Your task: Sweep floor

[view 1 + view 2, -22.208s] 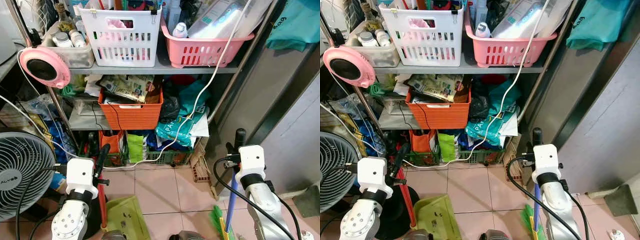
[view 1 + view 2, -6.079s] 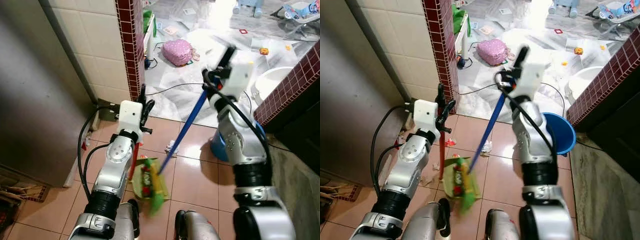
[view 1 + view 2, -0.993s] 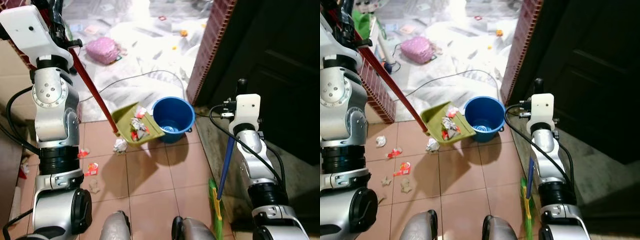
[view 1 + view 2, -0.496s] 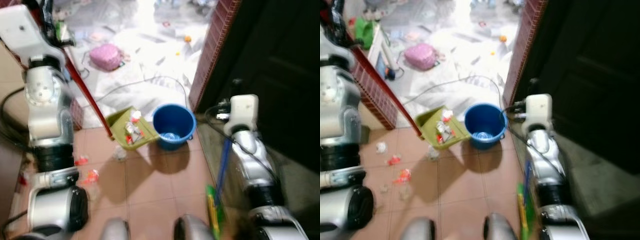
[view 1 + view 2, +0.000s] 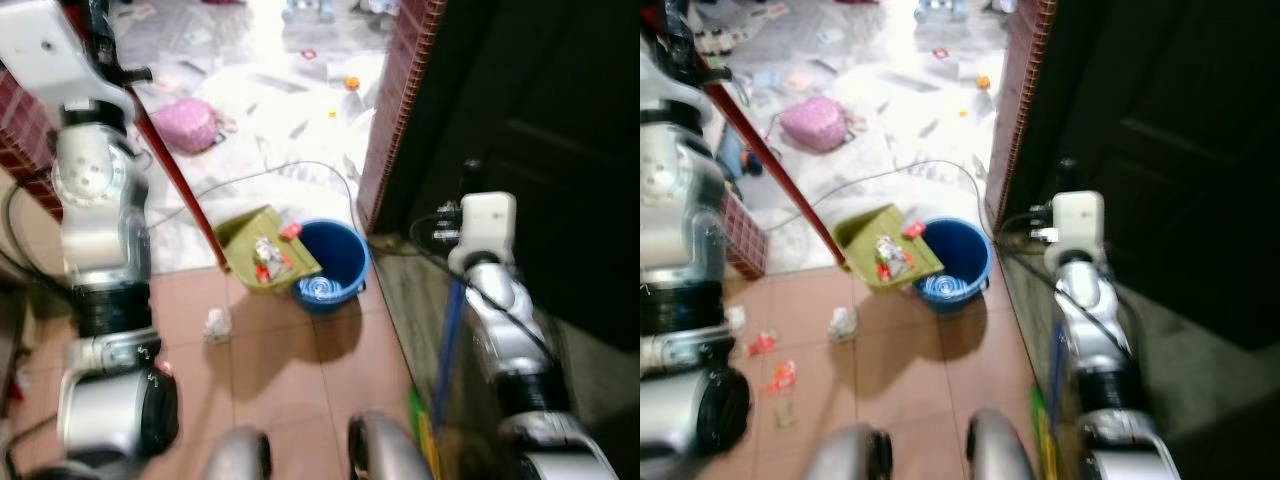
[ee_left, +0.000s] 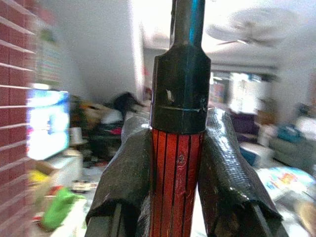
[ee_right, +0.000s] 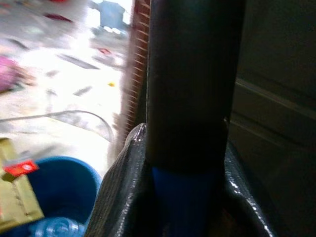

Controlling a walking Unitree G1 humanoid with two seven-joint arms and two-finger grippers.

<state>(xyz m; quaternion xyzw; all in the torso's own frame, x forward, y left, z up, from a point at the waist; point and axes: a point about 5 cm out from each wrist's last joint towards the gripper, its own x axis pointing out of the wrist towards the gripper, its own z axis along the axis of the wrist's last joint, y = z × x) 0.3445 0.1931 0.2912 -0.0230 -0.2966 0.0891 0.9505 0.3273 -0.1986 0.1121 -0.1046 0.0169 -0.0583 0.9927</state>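
The left gripper [image 6: 175, 163] is clamped on the red ribbed handle with a black end cap [image 6: 176, 148], one black finger [image 6: 126, 173] on each side. That handle runs down to the olive-green plastic dustpan [image 5: 262, 250], which hangs tilted with its lip over the rim of the round blue plastic bucket [image 5: 335, 270] at the bucket's 9 o'clock. Scraps of red and white litter [image 5: 268, 252] lie on the pan, one red piece right at the lip.

The right gripper [image 7: 187, 163] is closed round the blue broom shaft with its black grip sleeve [image 7: 190, 98], the shaft [image 5: 447, 340] standing near upright at 3 o'clock of the bucket, with the green bristles [image 5: 420, 425] low near the robot's feet.

To tip well, I judge the handle should be raised so the pan steepens, while the lip stays inside the bucket rim; a sideways drift would spill onto the terracotta tiled floor [image 5: 300, 370]. More crumpled scraps [image 5: 843, 320] lie at the bucket's 8 o'clock, so sweeping is not finished.
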